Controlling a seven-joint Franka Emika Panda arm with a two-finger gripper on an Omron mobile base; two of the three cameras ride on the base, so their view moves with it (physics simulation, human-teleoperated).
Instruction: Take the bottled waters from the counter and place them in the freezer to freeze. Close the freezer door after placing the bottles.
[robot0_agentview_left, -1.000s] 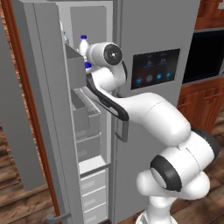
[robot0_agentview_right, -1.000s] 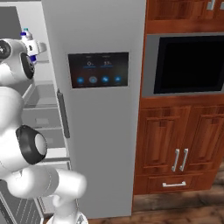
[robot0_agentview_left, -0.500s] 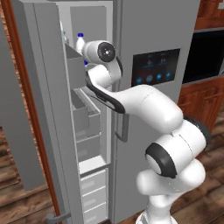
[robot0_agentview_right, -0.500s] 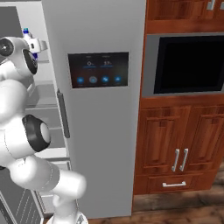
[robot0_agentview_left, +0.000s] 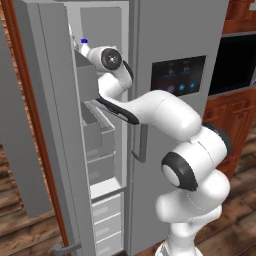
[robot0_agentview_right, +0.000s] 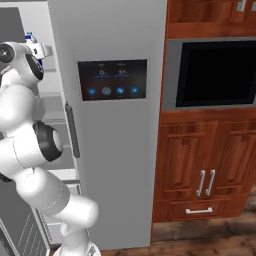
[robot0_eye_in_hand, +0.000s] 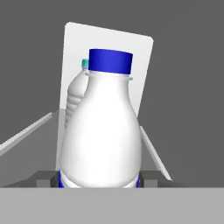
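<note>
- Since a second ago, my arm's wrist sits further left in the left base view, deeper into the top of the freezer (robot0_agentview_left: 100, 150), and the bottle's blue cap moves with it.
- I see the bottled water (robot0_eye_in_hand: 101, 131) close up in the hand view: a white-looking body with a dark blue cap, upright, with a blue band just showing at its lower edges.
- My fingertips show on either side of the bottle's base; the bottle sits between them and they pinch it.
- Behind it, a little to the left in the hand view, stands a second bottle (robot0_eye_in_hand: 75, 98) with a lighter, teal-blue cap. I cannot tell whether the two touch.
- Both bottles are in front of a white back panel (robot0_eye_in_hand: 140, 65) inside the grey compartment, with pale shelf edges running off to either side.
- From the left base view, the held bottle's cap (robot0_agentview_left: 84, 42) peeks out just left of the wrist joint, at the upper shelf level of the freezer.
- From the right base view, the bottle (robot0_agentview_right: 32, 42) shows at the far left, just past the wrist, beside the edge of the wider grey door (robot0_agentview_right: 110, 125) that carries the dark display panel.
- I see the freezer door (robot0_agentview_left: 50, 125) swung wide open on the left, its inner bins facing the compartment.
- White shelves and drawers fill the freezer below the arm.
- Right of the fridge are a dark built-in oven (robot0_agentview_right: 215, 72) and reddish-brown wood cabinets (robot0_agentview_right: 200, 175).
</note>
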